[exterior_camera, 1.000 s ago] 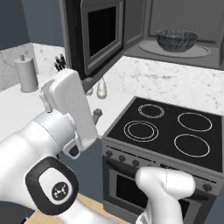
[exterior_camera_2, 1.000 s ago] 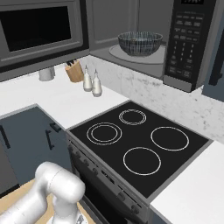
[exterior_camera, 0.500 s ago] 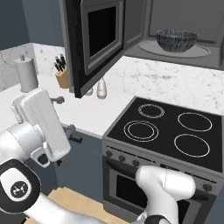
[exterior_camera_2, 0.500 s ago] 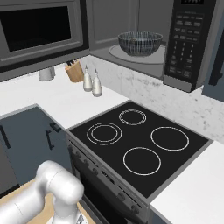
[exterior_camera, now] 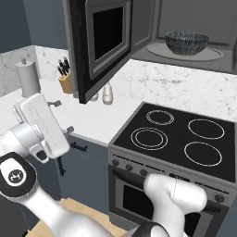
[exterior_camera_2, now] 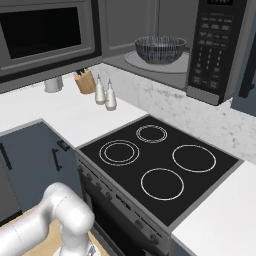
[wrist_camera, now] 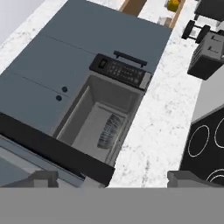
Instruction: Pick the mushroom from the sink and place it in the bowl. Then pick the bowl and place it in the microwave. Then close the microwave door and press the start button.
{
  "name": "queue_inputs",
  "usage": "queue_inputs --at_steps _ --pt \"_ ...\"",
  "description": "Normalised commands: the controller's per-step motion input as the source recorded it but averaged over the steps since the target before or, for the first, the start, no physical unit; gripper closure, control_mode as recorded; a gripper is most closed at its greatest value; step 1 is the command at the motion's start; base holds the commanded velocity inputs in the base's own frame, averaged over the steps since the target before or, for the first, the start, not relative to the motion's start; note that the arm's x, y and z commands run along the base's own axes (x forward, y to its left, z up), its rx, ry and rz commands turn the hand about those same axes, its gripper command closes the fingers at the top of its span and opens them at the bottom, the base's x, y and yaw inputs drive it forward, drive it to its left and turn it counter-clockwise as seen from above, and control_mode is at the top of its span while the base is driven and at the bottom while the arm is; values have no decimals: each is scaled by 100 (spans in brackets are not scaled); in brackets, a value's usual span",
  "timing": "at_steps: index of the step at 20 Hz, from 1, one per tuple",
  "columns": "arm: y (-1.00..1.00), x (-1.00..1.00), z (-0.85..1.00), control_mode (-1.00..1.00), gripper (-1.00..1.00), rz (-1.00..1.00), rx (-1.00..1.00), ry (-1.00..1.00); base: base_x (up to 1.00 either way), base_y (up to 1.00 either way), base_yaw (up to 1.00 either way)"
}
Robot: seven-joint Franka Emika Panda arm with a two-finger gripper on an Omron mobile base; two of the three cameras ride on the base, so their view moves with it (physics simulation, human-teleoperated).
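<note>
I see the bowl [exterior_camera: 187, 42] sitting on the turntable inside the microwave [exterior_camera_2: 215, 50], its door [exterior_camera: 99, 46] swung wide open. My tool [wrist_camera: 111, 178] hangs empty, fingers spread wide, looking at the microwave from a distance.

A black four-ring cooktop [exterior_camera: 183, 138] tops an oven [exterior_camera_2: 131, 212] set in a white counter [exterior_camera_2: 65, 113]. A wooden knife block [exterior_camera_2: 86, 82] and two pale shakers [exterior_camera_2: 105, 95] stand beside it, a paper-towel roll [exterior_camera: 28, 79] farther along.
</note>
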Motion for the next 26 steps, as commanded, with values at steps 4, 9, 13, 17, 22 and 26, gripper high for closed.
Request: queue_inputs --at_steps 4,9,13,17,22,26 --pt "15 100 -52 -100 -100 -13 -10 -6 0 0 0" --pt "47 100 -49 -100 -100 -17 -10 -8 0 0 0" --pt "53 93 -34 -100 -100 -12 -5 -11 0 0 0" --pt "23 78 -1 -100 -100 -5 -1 -3 0 0 0" --pt "-10 52 0 -100 -100 -2 0 -6 0 0 0" --pt "-26 4 12 -100 -100 -4 0 -19 0 0 0"
